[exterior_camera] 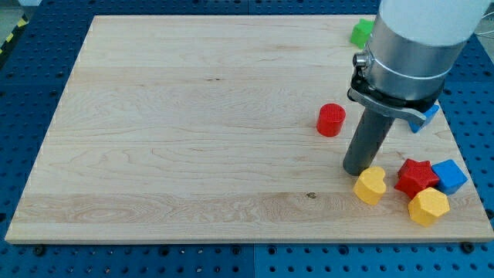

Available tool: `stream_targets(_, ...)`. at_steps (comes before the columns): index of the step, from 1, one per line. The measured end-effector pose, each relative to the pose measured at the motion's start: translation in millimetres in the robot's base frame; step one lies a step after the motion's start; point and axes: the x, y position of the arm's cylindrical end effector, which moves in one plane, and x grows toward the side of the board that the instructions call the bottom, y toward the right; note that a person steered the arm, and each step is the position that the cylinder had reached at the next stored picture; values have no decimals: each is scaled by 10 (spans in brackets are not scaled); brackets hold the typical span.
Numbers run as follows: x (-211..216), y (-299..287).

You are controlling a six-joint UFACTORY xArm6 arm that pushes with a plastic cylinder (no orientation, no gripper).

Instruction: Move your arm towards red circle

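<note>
1. The tip [358, 171] was seen resting on the wooden board [193, 131], low at the view's right, just above and touching or nearly touching the yellow heart block [370, 185].
2. The red circle block [331, 120] was found standing alone, up and to the view's left of the tip, near but clearly apart from it.
3. No jaws were fitted; the arm ended in a plain dark rod, so neither spreading nor pinching could be reported.
4. Risk judged: the yellow heart could be dragged or nudged if the rod were swept sideways first, because it sat right against the tip.
5. Risk judged: the red circle could be struck and pushed away if the approach were overshot, since only closeness is asked for.
6. Risk judged: the red star block [417, 177] could be mistaken for the target because of the shared colour; it lay at the view's right of the heart.
7. Count, red: two, one circle and one star.
8. Count, yellow: two, the heart and a yellow hexagon block [428, 207].
9. Count, blue: two, a blue cube block [450, 176] and a partly hidden blue block [428, 116] behind the arm, shape unclear.
10. Count, green: one green block [360, 32] at the view's top, partly hidden.
11. Total: seven blocks, one rod, one board.
</note>
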Motion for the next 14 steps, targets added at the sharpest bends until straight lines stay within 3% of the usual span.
stream_targets(11,273,-148)
stream_targets(13,-364,-946)
stream_targets(14,-740,-972)
